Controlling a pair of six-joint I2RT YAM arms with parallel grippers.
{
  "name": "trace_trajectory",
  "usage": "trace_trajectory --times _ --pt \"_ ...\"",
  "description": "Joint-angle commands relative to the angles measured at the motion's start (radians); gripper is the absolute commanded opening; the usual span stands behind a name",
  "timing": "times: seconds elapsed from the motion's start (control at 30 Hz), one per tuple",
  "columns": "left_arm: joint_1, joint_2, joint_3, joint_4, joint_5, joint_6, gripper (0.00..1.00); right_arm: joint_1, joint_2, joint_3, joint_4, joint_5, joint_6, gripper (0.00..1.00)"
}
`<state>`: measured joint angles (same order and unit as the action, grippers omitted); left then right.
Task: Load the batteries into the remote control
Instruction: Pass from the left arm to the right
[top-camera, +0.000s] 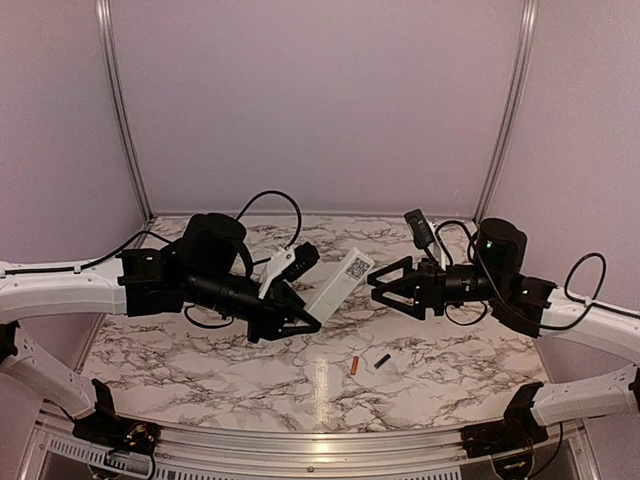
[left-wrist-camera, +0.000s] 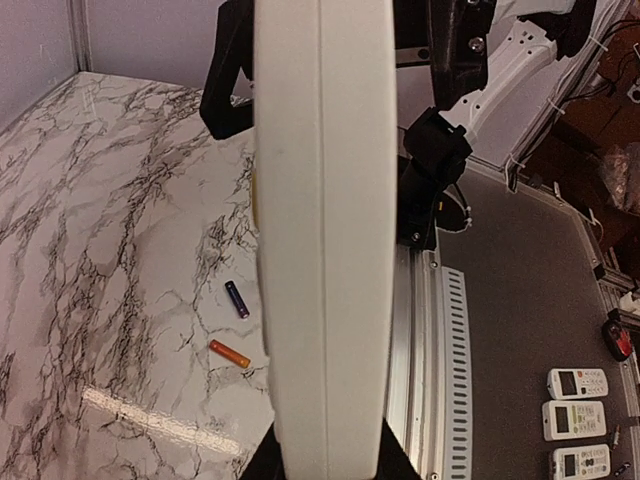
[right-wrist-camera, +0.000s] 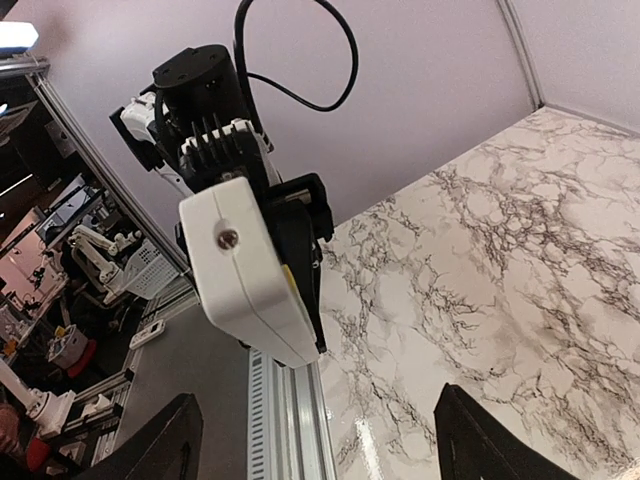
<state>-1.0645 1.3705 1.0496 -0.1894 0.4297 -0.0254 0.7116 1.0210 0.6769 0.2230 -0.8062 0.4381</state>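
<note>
My left gripper (top-camera: 300, 316) is shut on the lower end of the white remote control (top-camera: 338, 287) and holds it tilted up above the marble table (top-camera: 200, 370). A QR-like mark shows near the remote's far end. In the left wrist view the remote (left-wrist-camera: 320, 240) fills the middle, edge on. My right gripper (top-camera: 373, 287) is open and empty, just right of the remote's far end (right-wrist-camera: 245, 270). The orange battery (top-camera: 355, 365) and the black battery (top-camera: 382, 360) lie side by side on the table below; both also show in the left wrist view (left-wrist-camera: 229, 353) (left-wrist-camera: 237, 299).
An aluminium rail (left-wrist-camera: 415, 330) runs along the table's near edge. Beyond it, three spare white remotes (left-wrist-camera: 578, 420) lie on a grey surface. Lilac walls (top-camera: 320, 100) close the back and sides.
</note>
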Motion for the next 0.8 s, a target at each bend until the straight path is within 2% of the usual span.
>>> trace_trajectory --times 0.0,0.33,0.53,0.77 --pt "0.008 -0.008 -0.013 0.099 0.148 -0.050 0.03 0.032 0.045 0.001 0.129 -0.066 0.048 0.77" --pt "0.008 0.037 0.007 0.113 0.266 -0.072 0.02 0.100 0.138 0.096 0.138 -0.114 0.034 0.66" --pt "0.008 0.054 0.009 0.085 0.262 -0.061 0.01 0.101 0.127 0.124 0.121 -0.136 0.026 0.63" --pt "0.008 0.087 0.040 0.054 0.269 -0.047 0.01 0.101 0.146 0.150 0.094 -0.143 0.020 0.47"
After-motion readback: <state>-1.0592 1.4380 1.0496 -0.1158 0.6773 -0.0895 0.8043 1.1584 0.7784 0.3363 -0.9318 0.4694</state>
